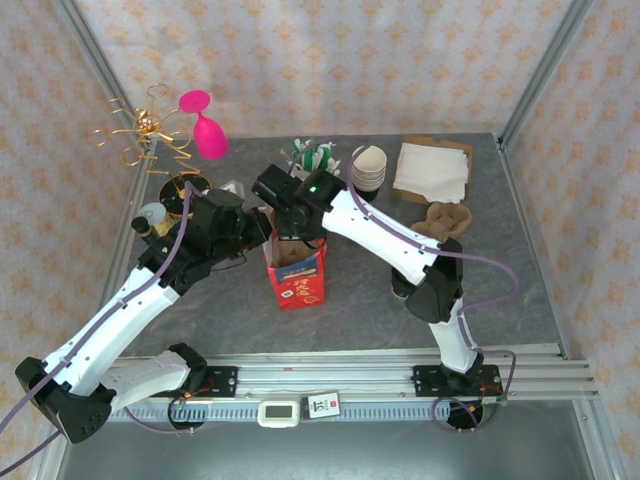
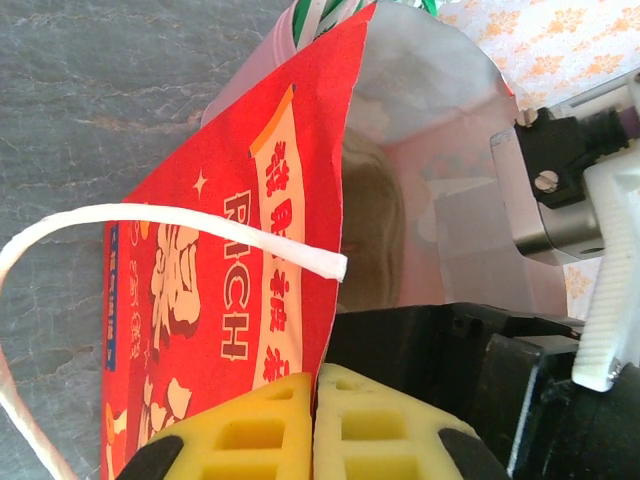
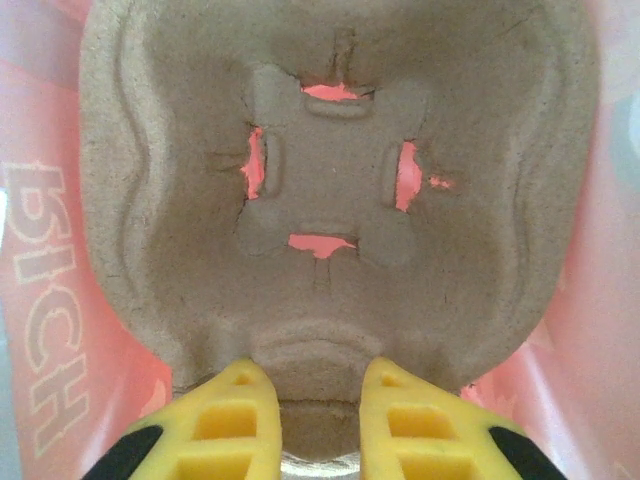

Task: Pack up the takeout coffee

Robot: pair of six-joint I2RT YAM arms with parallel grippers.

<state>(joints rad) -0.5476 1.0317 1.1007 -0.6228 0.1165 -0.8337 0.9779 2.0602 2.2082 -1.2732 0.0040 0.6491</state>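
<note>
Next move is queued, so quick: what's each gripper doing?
Left gripper: shut on the red bag at its rim.
Right gripper: part open over the pulp cup carrier.

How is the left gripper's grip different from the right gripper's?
The left gripper pinches the rim of the red bag, fingers nearly touching; the right gripper is over the pulp cup carrier, fingers apart. The left sits at the bag's mouth; the right faces the carrier down inside it. Both have yellow fingers.

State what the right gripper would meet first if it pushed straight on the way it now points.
The right gripper is part open over the pulp cup carrier, so the carrier's body lies straight ahead. Behind it, the red paper bag shows through the slits; how close is unclear.
</note>
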